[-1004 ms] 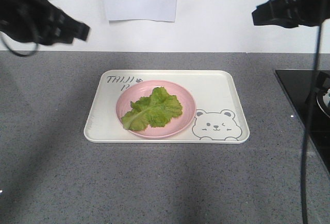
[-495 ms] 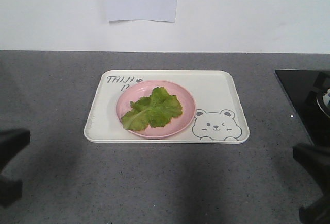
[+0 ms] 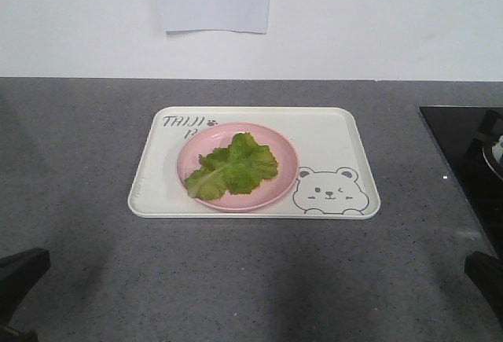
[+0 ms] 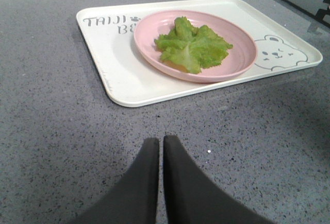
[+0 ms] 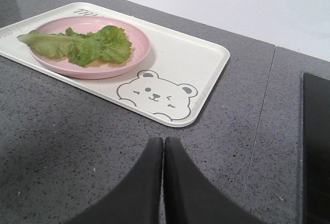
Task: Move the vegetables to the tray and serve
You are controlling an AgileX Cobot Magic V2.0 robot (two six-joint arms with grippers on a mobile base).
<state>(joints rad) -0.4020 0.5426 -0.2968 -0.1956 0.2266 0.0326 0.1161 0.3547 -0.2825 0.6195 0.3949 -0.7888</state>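
1. The vegetables [image 3: 233, 167] lie on the pink plate [image 3: 281, 147], which sits on the tray [image 3: 330, 130]; I judge the transfer and serving done.
2. My left gripper [image 4: 161, 147] and right gripper [image 5: 163, 148] are both clenched and empty, low near the table's [image 3: 78, 145] front edge.
3. Next I must stay still and leave the tray where it is.
4. Bare table flanks both sides; the black hob [image 3: 460, 145] crowds my right.
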